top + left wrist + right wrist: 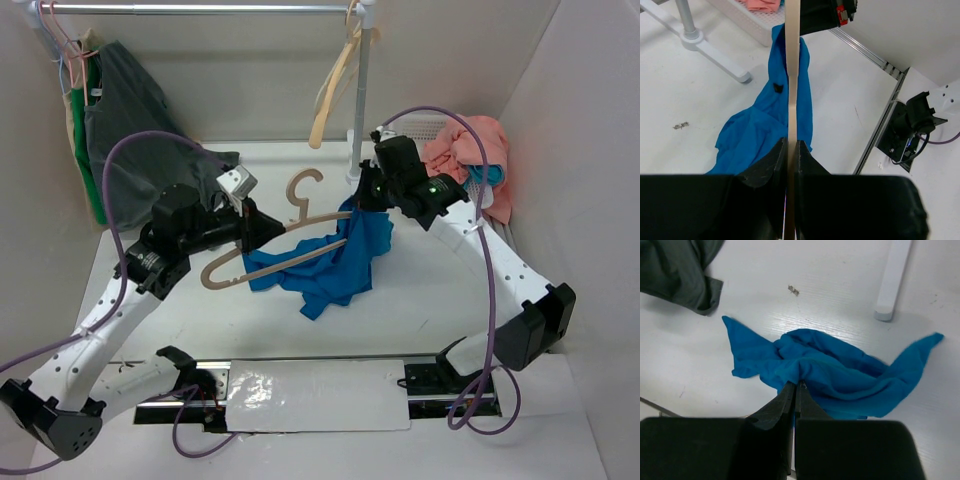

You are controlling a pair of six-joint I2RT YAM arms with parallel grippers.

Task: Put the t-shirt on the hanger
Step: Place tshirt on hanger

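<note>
Count: one t-shirt (335,260), one brownish-tan hanger (270,255), two grippers.

The t-shirt is soft, plain royal-blue cloth, bunched and creased. Its upper part is hanging from the right gripper (362,195) and its lower folds are lying on the white tabletop (150,320). The right wrist view is showing that gripper's jaws pinched tight on a fold of the cloth.

The hanger is a rigid open triangle with a curved hook. The left gripper (262,228) is clamping it near the neck, jaws closed on the thin edge, and holding it roughly level above the tabletop. The hanger's right end is reaching into the blue cloth. Whether it is sitting inside an opening of the shirt cannot be told.

Surroundings: one paler cream hanger (335,90) is hanging from the rail (200,9). One dark grey shirt (130,130) is hanging at the rail's left end. One salmon-pink cloth (470,150) is lying heaped in a basket just behind the right arm. The rack's white foot (892,280) is resting close beside the t-shirt.
</note>
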